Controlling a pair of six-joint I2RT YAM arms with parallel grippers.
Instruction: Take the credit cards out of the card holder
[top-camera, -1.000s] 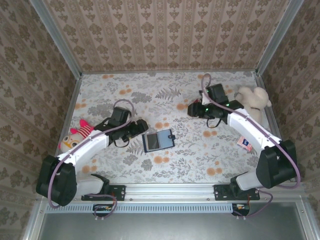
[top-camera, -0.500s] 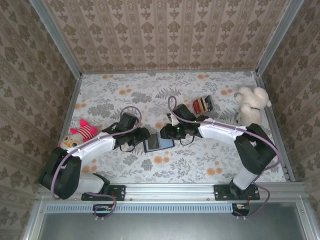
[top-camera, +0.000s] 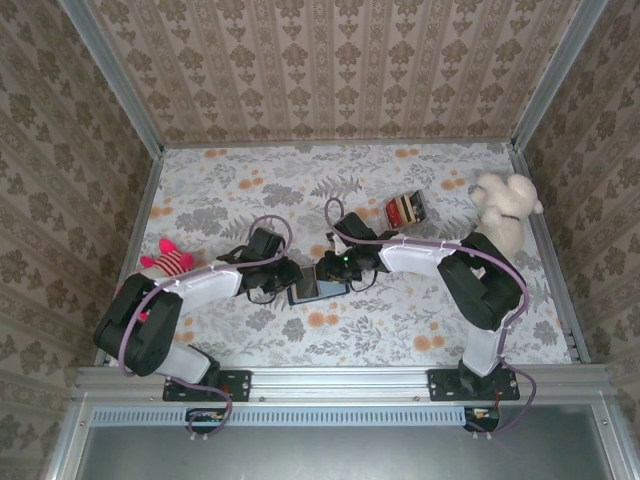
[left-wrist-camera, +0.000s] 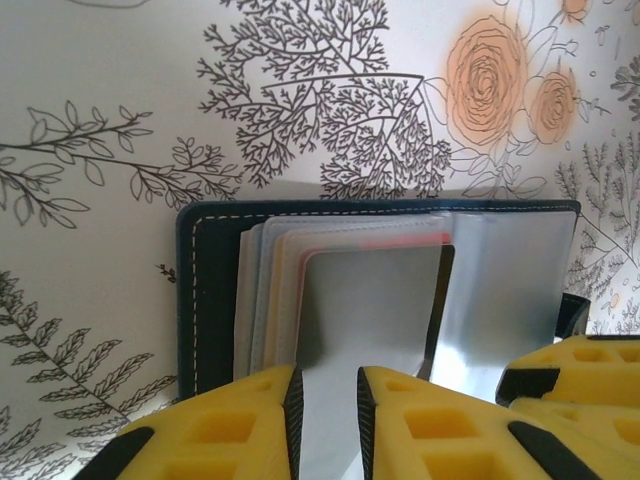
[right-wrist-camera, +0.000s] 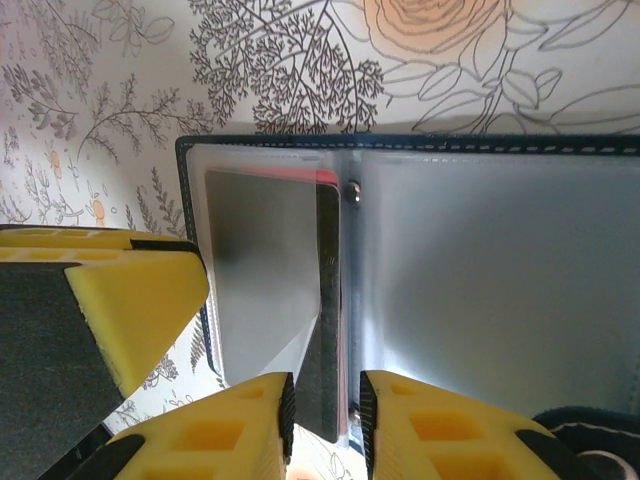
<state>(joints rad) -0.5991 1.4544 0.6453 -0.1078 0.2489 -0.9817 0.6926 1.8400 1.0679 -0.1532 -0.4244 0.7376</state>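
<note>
Card holder (top-camera: 320, 288) lies open mid-frame. L gripper (left-wrist-camera: 330, 410) is narrow, closing over a clear sleeve (left-wrist-camera: 380, 300); R gripper (right-wrist-camera: 325, 410) is narrow on a sleeve edge. Credit cards (left-wrist-camera: 400, 242) prob. thin, stiff, slick, sleeves floppy: grip a card's exposed edge

White-shelled left arm (top-camera: 195, 290) and right arm (top-camera: 415, 255): black joints, black bases on the aluminium front rail (top-camera: 340, 378), looping mauve cables (top-camera: 268, 217), yellow grid-moulded finger pads (left-wrist-camera: 240, 430).
</note>
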